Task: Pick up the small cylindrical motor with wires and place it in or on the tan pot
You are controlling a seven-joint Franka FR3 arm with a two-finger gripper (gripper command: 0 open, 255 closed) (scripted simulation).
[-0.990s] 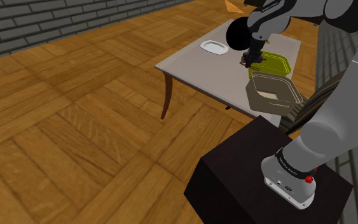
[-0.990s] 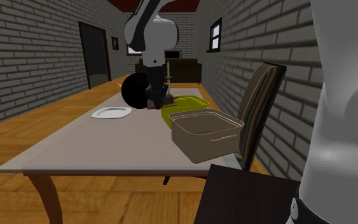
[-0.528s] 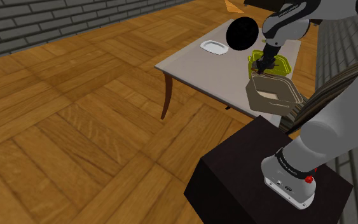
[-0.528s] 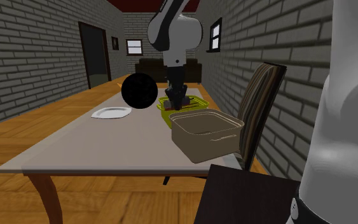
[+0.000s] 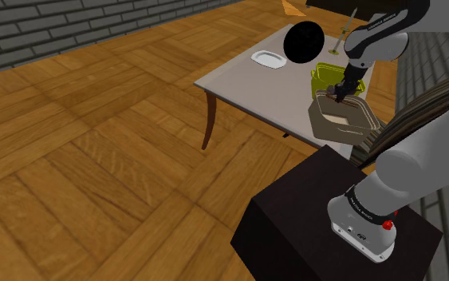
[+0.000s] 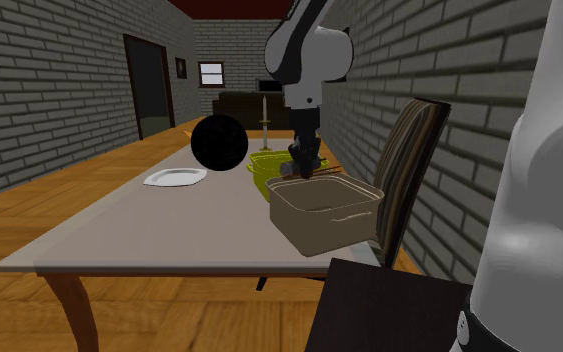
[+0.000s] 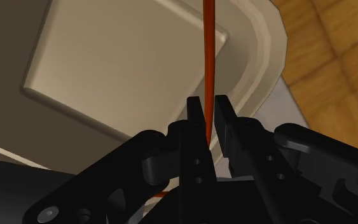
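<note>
Small motor's red wire [image 7: 206,70] is clamped between the pincer's [image 7: 207,118] narrow fingers; the motor body I can't make out. It hangs over the tan pot [image 5: 350,128], near the rim beside the green tub [image 5: 320,73]. Risks: the thin wire slips, or an off-centre release drops it on the table [image 5: 238,80].

motor [image 7: 207,57] body hidden behind tool [image 7: 208,103], pot [image 7: 107,70] cropped

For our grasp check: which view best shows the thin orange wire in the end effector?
The wrist view: the thin orange wire, clasped between the end effector's fingers, over the tan squarish pot. In the shoulder and second exterior views it is too small to tell.
</note>
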